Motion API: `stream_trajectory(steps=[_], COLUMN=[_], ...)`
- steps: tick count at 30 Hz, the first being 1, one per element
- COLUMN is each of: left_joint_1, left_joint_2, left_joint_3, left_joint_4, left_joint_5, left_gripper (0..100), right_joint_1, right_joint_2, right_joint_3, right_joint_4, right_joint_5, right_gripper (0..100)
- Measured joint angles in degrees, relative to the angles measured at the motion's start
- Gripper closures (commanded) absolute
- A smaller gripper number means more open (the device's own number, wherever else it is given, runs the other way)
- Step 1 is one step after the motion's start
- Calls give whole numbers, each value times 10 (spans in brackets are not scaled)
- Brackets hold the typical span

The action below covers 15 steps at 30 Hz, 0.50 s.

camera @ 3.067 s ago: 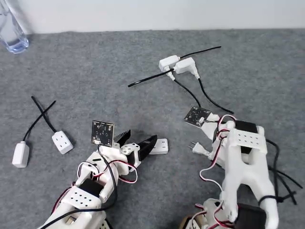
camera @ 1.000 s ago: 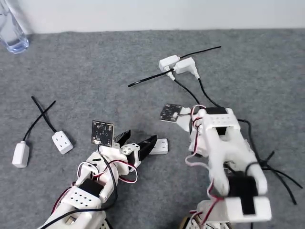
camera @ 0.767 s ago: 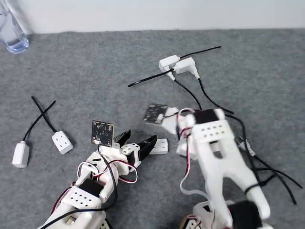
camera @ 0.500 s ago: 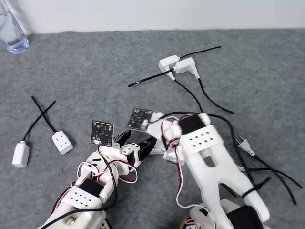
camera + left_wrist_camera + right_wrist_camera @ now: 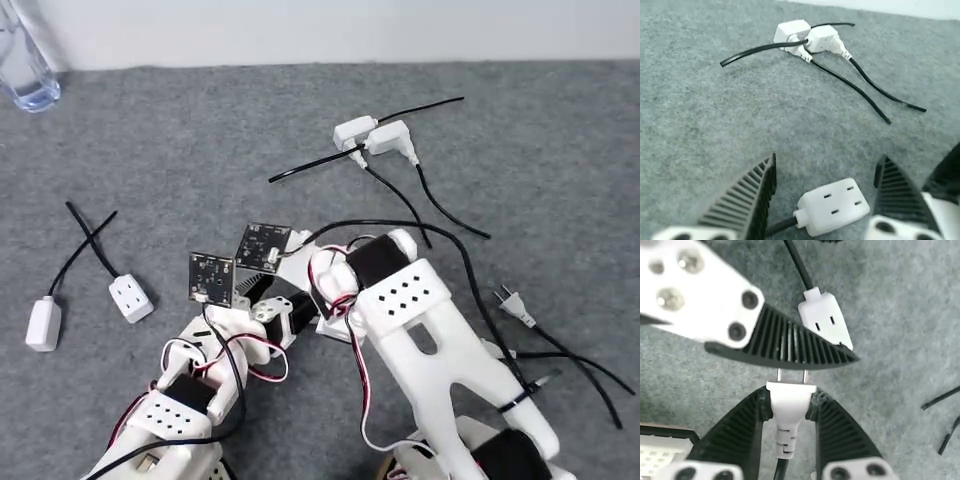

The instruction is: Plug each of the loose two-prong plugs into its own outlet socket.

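My right gripper (image 5: 790,392) is shut on a white two-prong plug (image 5: 790,401), prongs pointing at a white four-slot socket (image 5: 824,324) on the grey carpet. One black finger (image 5: 790,346) of the left gripper crosses between plug and socket. In the left wrist view my left gripper (image 5: 828,160) stands open around that socket (image 5: 832,205) without touching it. From above, the left gripper (image 5: 283,298) sits just beside the right arm (image 5: 400,300), which covers its own fingers. The right wrist camera's black cable (image 5: 440,240) loops off to the right.
A second loose plug (image 5: 510,300) lies on the carpet to the right. Two joined pairs of plug and socket (image 5: 375,135) lie at the back. Another socket (image 5: 130,297) and a white end piece (image 5: 42,323) lie far left. A glass (image 5: 25,70) stands in the back left corner.
The right arm swung left across the carpet with the plug in its gripper, ending over the left gripper and the socket. The left arm stayed put.
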Motion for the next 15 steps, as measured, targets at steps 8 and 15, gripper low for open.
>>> stream_trajectory(steps=[8, 15], left_joint_1=[0, -1], left_joint_2=[0, 0], left_joint_3=[-1, -2], left_joint_4=[-2, -2], left_joint_5=[0, 0], left_gripper=[700, 700], right_joint_1=[0, 0], right_joint_2=[0, 0], right_joint_3=[-5, -26], right_joint_4=[16, 21], right_joint_5=[-13, -15], right_gripper=[989, 989])
